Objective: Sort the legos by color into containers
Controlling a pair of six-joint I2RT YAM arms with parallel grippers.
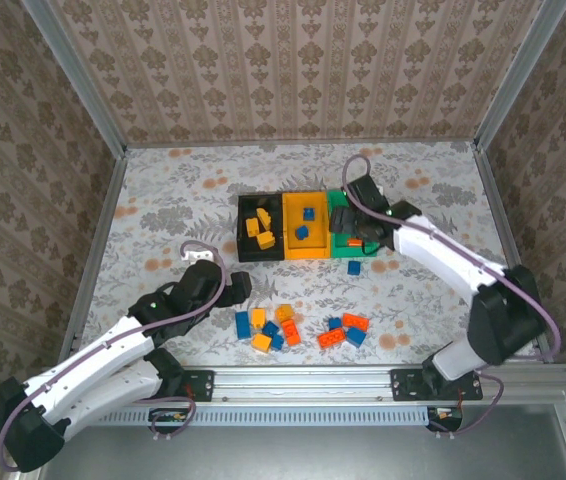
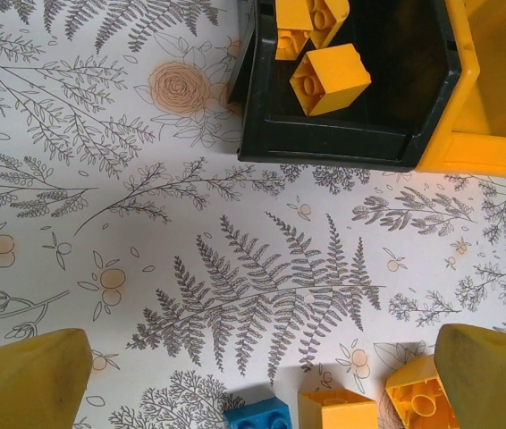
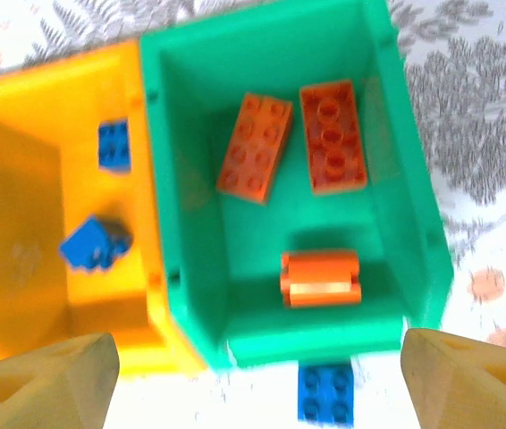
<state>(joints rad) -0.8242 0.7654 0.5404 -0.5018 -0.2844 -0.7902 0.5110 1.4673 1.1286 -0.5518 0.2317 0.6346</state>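
The containers stand in a joined row: black bin [image 1: 246, 235], yellow-orange bin [image 1: 305, 250], green bin [image 1: 337, 210]. My right gripper [image 1: 365, 232] hovers over the green bin [image 3: 190, 179], open [image 3: 257, 384], nothing between its fingers. Three red-orange legos [image 3: 320, 278] lie in that bin. Two blue legos [image 3: 95, 243] lie in the yellow-orange bin [image 3: 21, 179]. Yellow legos [image 2: 329, 80] sit in the black bin [image 2: 342, 143]. My left gripper [image 1: 201, 258] is open [image 2: 262, 384] over bare table, short of the black bin.
Loose blue, yellow and red-orange legos lie in two clusters [image 1: 268, 328] [image 1: 344, 331] near the front rail. A single blue brick [image 1: 354, 267] lies just before the green bin. A blue brick [image 2: 257, 416] and yellow bricks [image 2: 338, 411] lie close to my left fingers.
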